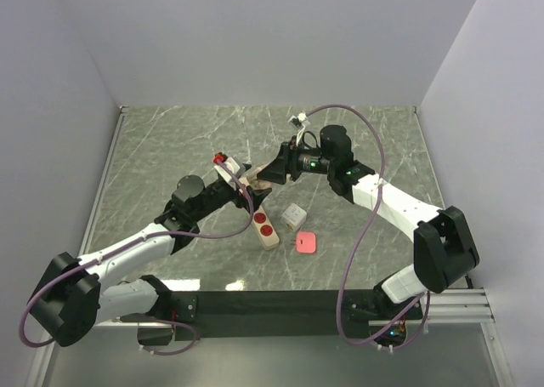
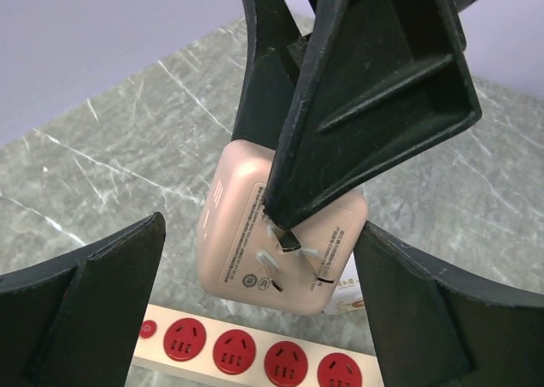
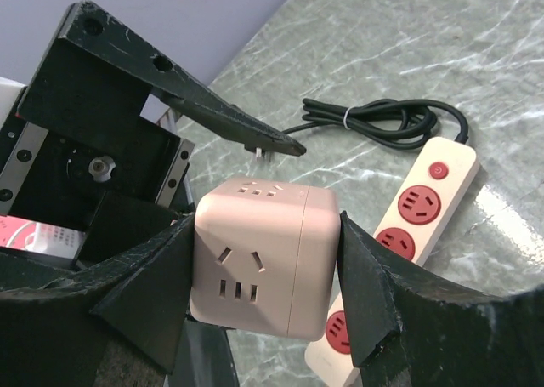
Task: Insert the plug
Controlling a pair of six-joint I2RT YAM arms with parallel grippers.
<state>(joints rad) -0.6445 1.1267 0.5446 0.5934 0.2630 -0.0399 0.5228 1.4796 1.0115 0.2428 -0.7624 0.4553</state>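
Note:
The plug is a pink cube adapter (image 3: 255, 259) with sockets on its faces, and my right gripper (image 3: 263, 264) is shut on two opposite sides of it. It hangs above the cream power strip (image 2: 255, 353) with red sockets, its metal prongs (image 2: 289, 251) pointing sideways toward my left gripper. My left gripper (image 2: 263, 310) is open, with one finger on each side of the cube's lower part; whether they touch it I cannot tell. From above, both grippers meet over the strip's far end (image 1: 253, 183), and the strip (image 1: 266, 226) lies on the marble table.
A white cube adapter (image 1: 294, 216) and a flat pink-red object (image 1: 307, 243) lie just right of the strip. The strip's black cord is coiled (image 3: 382, 119) beyond its switch end. White walls enclose the table on three sides.

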